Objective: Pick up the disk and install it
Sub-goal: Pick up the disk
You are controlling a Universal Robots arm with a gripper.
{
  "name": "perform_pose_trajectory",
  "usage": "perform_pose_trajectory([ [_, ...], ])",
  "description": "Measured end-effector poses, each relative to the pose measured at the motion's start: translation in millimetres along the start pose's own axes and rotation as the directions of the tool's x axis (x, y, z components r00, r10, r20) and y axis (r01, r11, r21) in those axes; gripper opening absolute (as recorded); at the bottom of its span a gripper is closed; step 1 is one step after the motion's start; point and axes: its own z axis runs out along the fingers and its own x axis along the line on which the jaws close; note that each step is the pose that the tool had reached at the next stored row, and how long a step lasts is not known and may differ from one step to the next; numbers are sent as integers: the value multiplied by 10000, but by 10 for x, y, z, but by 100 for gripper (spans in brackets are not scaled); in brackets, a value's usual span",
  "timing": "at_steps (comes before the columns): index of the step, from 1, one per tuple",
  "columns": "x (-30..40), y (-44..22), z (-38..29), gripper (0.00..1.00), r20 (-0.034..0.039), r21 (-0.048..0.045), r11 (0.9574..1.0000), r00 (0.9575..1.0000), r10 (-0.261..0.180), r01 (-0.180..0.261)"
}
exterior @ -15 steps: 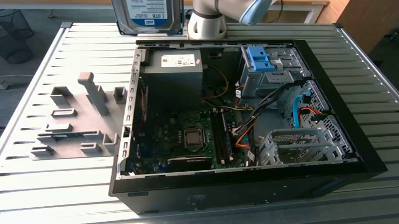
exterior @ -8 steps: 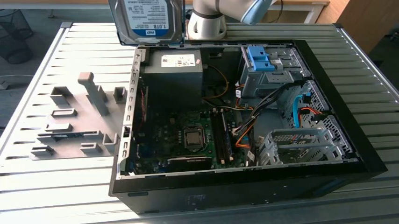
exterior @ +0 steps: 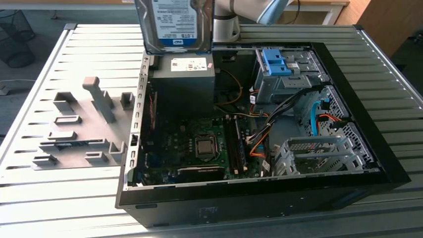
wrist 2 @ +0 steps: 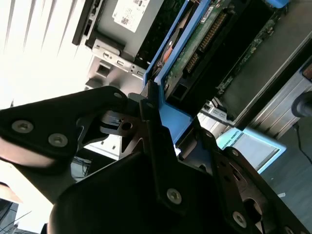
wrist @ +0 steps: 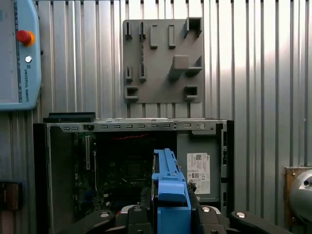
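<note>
The disk [exterior: 177, 25], a silver hard drive with a white-and-blue label in a blue plastic carrier, hangs upright in the air at the top of the exterior view, above the back of the open computer case [exterior: 370, 163]. In the second wrist view my gripper [wrist 2: 171, 123] is shut on the blue carrier edge, and the disk's green circuit board [wrist 2: 200, 44] faces the camera. In the first wrist view the blue carrier [wrist: 168, 170] stands edge-on between the black fingers [wrist: 195, 195], over the case interior.
Under the disk sits a black box with a white sticker [exterior: 184, 74]. A blue latch piece on a silver cage [exterior: 278, 64] lies at the case's back right. A grey fixture board [exterior: 73, 129] lies on the slatted table. A pendant [wrist: 17, 53] rests nearby.
</note>
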Motion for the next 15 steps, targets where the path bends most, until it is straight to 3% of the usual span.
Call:
perform_pose_trajectory([
  [15, -21, -676, 278, 36, -5, 0, 10000, 10000, 1, -1],
])
